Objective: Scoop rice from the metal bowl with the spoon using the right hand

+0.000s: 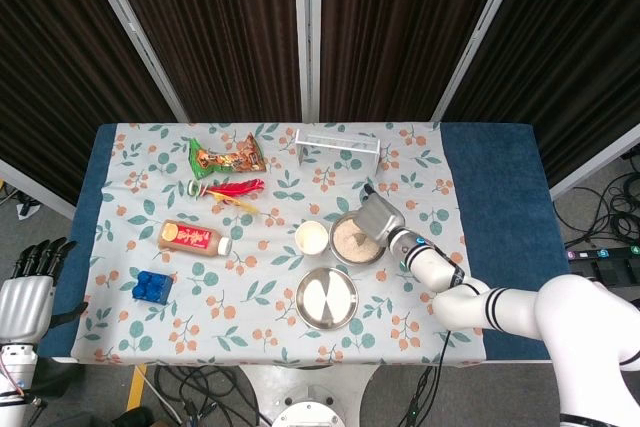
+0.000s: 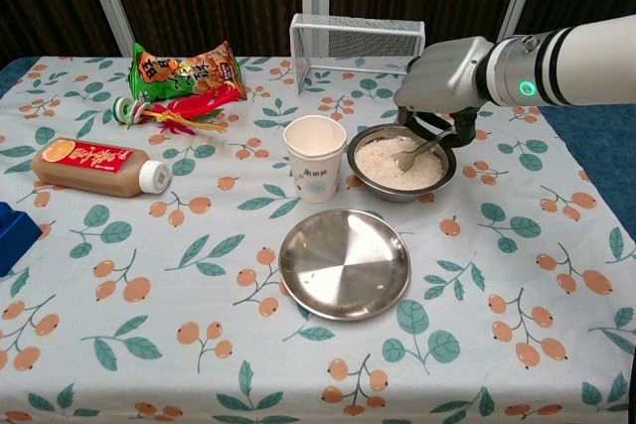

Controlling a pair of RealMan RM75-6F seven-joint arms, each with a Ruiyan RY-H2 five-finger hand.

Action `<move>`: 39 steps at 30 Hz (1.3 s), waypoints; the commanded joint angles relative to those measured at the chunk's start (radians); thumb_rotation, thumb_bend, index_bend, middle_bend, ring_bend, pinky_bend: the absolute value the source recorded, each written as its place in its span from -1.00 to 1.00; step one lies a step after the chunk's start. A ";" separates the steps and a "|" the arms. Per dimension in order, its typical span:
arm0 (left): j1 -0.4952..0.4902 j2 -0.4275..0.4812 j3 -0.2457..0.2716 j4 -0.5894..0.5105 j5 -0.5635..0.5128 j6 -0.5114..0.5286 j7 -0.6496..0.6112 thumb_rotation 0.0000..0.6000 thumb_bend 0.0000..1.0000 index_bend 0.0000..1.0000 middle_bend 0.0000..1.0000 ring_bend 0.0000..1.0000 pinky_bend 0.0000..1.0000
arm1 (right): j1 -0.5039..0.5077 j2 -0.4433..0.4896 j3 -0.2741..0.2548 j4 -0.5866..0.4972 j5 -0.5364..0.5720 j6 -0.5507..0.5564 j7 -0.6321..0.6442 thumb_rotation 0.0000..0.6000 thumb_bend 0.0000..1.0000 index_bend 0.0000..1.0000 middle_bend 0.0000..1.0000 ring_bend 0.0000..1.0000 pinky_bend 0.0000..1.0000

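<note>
A metal bowl (image 2: 400,186) (image 1: 345,250) full of white rice sits right of the table's middle. My right hand (image 2: 444,81) (image 1: 376,218) hovers over the bowl's far right rim and grips the handle of a metal spoon (image 2: 412,154). The spoon slants down to the left and its bowl is dug into the rice. In the head view the hand covers the spoon and the right part of the bowl. My left hand (image 1: 30,282) hangs off the table's left edge, holding nothing, fingers straight and apart.
A white paper cup (image 2: 315,157) stands touching-close left of the bowl. An empty metal plate (image 2: 344,263) lies in front of it. A wire rack (image 2: 357,39) stands behind. A drink bottle (image 2: 91,166), snack bag (image 2: 186,70) and blue block (image 1: 153,286) lie at left.
</note>
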 commanded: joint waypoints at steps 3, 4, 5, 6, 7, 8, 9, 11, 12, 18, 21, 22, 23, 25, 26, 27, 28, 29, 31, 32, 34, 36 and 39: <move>-0.003 0.003 0.000 -0.007 0.002 -0.002 0.011 1.00 -0.92 -0.63 -0.58 -0.78 -0.76 | -0.041 0.041 -0.007 -0.009 -0.054 0.017 0.063 1.00 -0.28 0.21 0.14 -0.46 -0.81; -0.003 0.004 0.000 -0.009 0.002 -0.001 0.013 1.00 -0.92 -0.63 -0.58 -0.78 -0.76 | -0.046 0.047 -0.005 -0.010 -0.061 0.018 0.074 1.00 -0.28 0.21 0.14 -0.46 -0.81; -0.003 0.004 -0.001 -0.011 0.002 0.000 0.014 1.00 -0.92 -0.63 -0.58 -0.79 -0.76 | -0.051 0.052 -0.003 -0.011 -0.068 0.019 0.085 1.00 -0.28 0.21 0.14 -0.46 -0.81; -0.002 0.005 -0.002 -0.013 0.002 0.001 0.016 1.00 -0.92 -0.63 -0.58 -0.79 -0.76 | -0.056 0.057 0.003 -0.012 -0.077 0.020 0.100 1.00 -0.28 0.21 0.14 -0.46 -0.81; -0.003 0.006 -0.003 -0.015 0.001 0.002 0.017 1.00 -0.92 -0.63 -0.58 -0.79 -0.76 | -0.060 0.061 0.008 -0.012 -0.084 0.022 0.112 1.00 -0.28 0.21 0.14 -0.46 -0.81; -0.003 0.006 -0.004 -0.016 0.000 0.001 0.019 1.00 -0.92 -0.63 -0.58 -0.79 -0.76 | -0.064 0.065 0.013 -0.013 -0.091 0.024 0.124 1.00 -0.28 0.21 0.14 -0.46 -0.81; -0.004 0.007 -0.005 -0.017 -0.001 -0.001 0.021 1.00 -0.92 -0.63 -0.58 -0.79 -0.76 | -0.068 0.070 0.021 -0.014 -0.100 0.026 0.140 1.00 -0.28 0.21 0.14 -0.46 -0.81; -0.005 0.009 -0.005 -0.019 -0.002 -0.002 0.022 1.00 -0.92 -0.63 -0.58 -0.79 -0.76 | -0.075 0.077 0.035 -0.016 -0.117 0.028 0.167 1.00 -0.28 0.21 0.14 -0.46 -0.81; -0.006 0.010 -0.005 -0.019 -0.003 -0.003 0.023 1.00 -0.92 -0.63 -0.58 -0.79 -0.76 | -0.077 0.080 0.042 -0.017 -0.124 0.029 0.178 1.00 -0.28 0.21 0.14 -0.46 -0.81; -0.007 0.013 -0.008 -0.021 -0.007 -0.005 0.021 1.00 -0.92 -0.63 -0.58 -0.79 -0.76 | -0.075 0.104 0.094 -0.039 -0.163 0.029 0.238 1.00 -0.28 0.21 0.14 -0.45 -0.82; -0.008 0.013 -0.009 -0.019 -0.011 -0.008 0.019 1.00 -0.92 -0.63 -0.58 -0.79 -0.76 | -0.062 0.116 0.127 -0.057 -0.178 0.022 0.261 1.00 -0.28 0.21 0.14 -0.45 -0.82; -0.008 0.013 -0.010 -0.019 -0.011 -0.008 0.018 1.00 -0.92 -0.63 -0.58 -0.79 -0.76 | -0.057 0.118 0.135 -0.061 -0.181 0.019 0.265 1.00 -0.28 0.21 0.14 -0.45 -0.82; -0.008 0.012 -0.010 -0.018 -0.012 -0.008 0.018 1.00 -0.92 -0.63 -0.58 -0.79 -0.76 | -0.050 0.118 0.144 -0.065 -0.184 0.016 0.267 1.00 -0.28 0.21 0.14 -0.45 -0.82; -0.007 0.009 -0.009 -0.015 -0.012 -0.008 0.017 1.00 -0.92 -0.63 -0.58 -0.78 -0.76 | -0.032 0.115 0.158 -0.068 -0.188 0.004 0.263 1.00 -0.28 0.21 0.14 -0.45 -0.82; -0.007 0.008 -0.009 -0.013 -0.013 -0.008 0.017 1.00 -0.92 -0.63 -0.58 -0.79 -0.76 | -0.024 0.111 0.162 -0.067 -0.189 -0.001 0.257 1.00 -0.28 0.21 0.14 -0.45 -0.82; -0.007 0.007 -0.009 -0.011 -0.014 -0.009 0.016 1.00 -0.92 -0.63 -0.58 -0.78 -0.76 | -0.012 0.103 0.166 -0.065 -0.190 -0.006 0.247 1.00 -0.28 0.21 0.14 -0.46 -0.82; -0.007 0.006 -0.009 -0.009 -0.015 -0.009 0.014 1.00 -0.92 -0.63 -0.58 -0.78 -0.76 | -0.004 0.095 0.168 -0.063 -0.189 -0.010 0.239 1.00 -0.28 0.21 0.14 -0.45 -0.82; -0.007 0.006 -0.010 -0.008 -0.015 -0.008 0.013 1.00 -0.92 -0.63 -0.58 -0.78 -0.76 | 0.005 0.087 0.168 -0.061 -0.188 -0.015 0.230 1.00 -0.28 0.21 0.14 -0.46 -0.82; -0.005 0.004 -0.008 -0.006 -0.015 -0.006 0.009 1.00 -0.92 -0.63 -0.58 -0.78 -0.76 | 0.026 0.067 0.161 -0.051 -0.187 -0.023 0.196 1.00 -0.28 0.21 0.14 -0.45 -0.82; -0.004 0.004 -0.008 -0.005 -0.015 -0.006 0.008 1.00 -0.92 -0.63 -0.58 -0.78 -0.76 | 0.035 0.058 0.156 -0.046 -0.186 -0.024 0.177 1.00 -0.28 0.21 0.14 -0.45 -0.82; -0.001 0.002 -0.006 -0.003 -0.014 -0.003 0.005 1.00 -0.92 -0.63 -0.58 -0.79 -0.76 | 0.051 0.038 0.143 -0.038 -0.180 -0.023 0.136 1.00 -0.28 0.21 0.14 -0.45 -0.82; 0.002 0.000 -0.004 -0.001 -0.015 -0.001 0.001 1.00 -0.92 -0.63 -0.58 -0.79 -0.76 | 0.063 0.022 0.128 -0.036 -0.182 -0.008 0.090 1.00 -0.28 0.21 0.14 -0.46 -0.83; 0.005 -0.004 -0.004 0.004 -0.018 0.000 -0.003 1.00 -0.92 -0.63 -0.58 -0.79 -0.76 | 0.071 -0.004 0.102 -0.027 -0.214 0.048 0.000 1.00 -0.28 0.21 0.14 -0.46 -0.85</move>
